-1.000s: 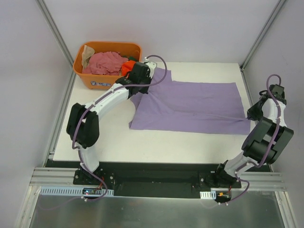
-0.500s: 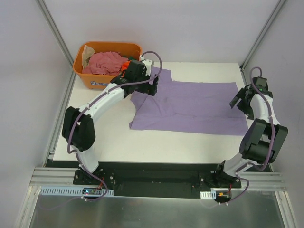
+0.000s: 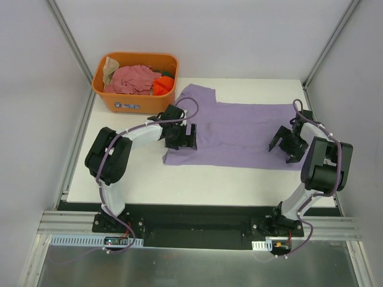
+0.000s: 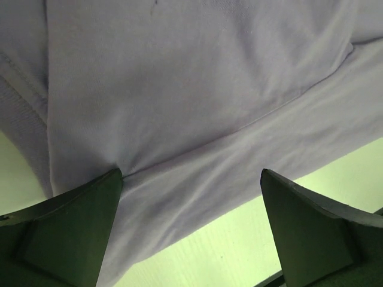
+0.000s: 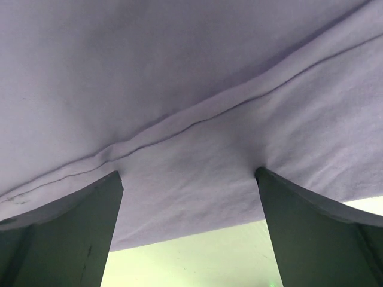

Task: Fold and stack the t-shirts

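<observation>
- Purple shirt (image 3: 245,134) lies spread flat on the white bench (image 3: 137,179), its long side running left to right, with one short sleeve sticking out at its far left corner.
- Nothing grips the purple shirt; both pairs of jaws stand wide apart and empty above it.
- The left arm (image 3: 137,131) bends low over the bench and brings the left jaws over the purple shirt's left end, close to its near edge.
- In the left wrist view the purple shirt (image 4: 197,89) fills most of the picture. A slanting crease runs across it, and one jaw tip sits right at that crease. Whether the tip presses on the cloth cannot be told.
- A strip of bare bench (image 4: 239,239) shows between the left jaws, just nearer than the purple shirt's edge.
- The right arm (image 3: 326,161) curls in from the right and holds the right jaws over the purple shirt's right end, also toward its near edge.
- In the right wrist view a stitched seam crosses the purple shirt (image 5: 179,72), and bare bench (image 5: 179,263) shows beyond its near edge between the jaw tips.
- An orange tub (image 3: 128,101) stands just beyond the purple shirt's left end, close to the sleeve.
- The tub holds a crumpled pink shirt (image 3: 134,78), an orange shirt (image 3: 160,86) on the side facing the purple shirt, and a beige one (image 3: 109,66) on the side away from it.
</observation>
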